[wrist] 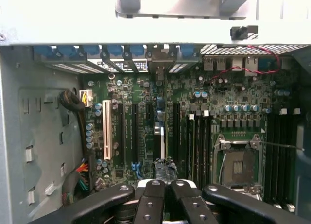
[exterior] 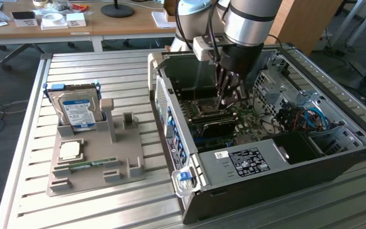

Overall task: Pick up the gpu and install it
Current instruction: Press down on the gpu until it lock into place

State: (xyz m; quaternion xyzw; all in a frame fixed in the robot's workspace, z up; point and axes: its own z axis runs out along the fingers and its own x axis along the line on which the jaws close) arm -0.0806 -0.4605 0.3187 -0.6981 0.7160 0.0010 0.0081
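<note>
The arm reaches down into the open case (exterior: pixel 335 157), its gripper (exterior: pixel 228 98) low over the motherboard (wrist: pixel 146 117). The fingers (wrist: pixel 155 202) are closed together on the top edge of the gpu (wrist: pixel 160 141), which stands on edge below them in line with a long slot, its bracket end toward the blue-tabbed rear slot covers (wrist: pixel 116 51). In the exterior view the card shows as a dark slab (exterior: pixel 218 125) under the claw, upright among the slots. So the pick looks done, and the card appears to be at or in its slot; whether it is fully seated cannot be told, and the grip is not released.

Around it inside: a white slot (wrist: pixel 107 129), the bare CPU socket (wrist: pixel 238 168), and red and blue cables (exterior: pixel 307 119) toward the exterior view's right. On the table, at the exterior view's left, a grey fixture (exterior: pixel 94 167) holds a hard drive (exterior: pixel 78 112), a CPU chip (exterior: pixel 70 150) and a RAM stick (exterior: pixel 91 164). Neighbouring slots flank the card closely; nothing else seems to block it
</note>
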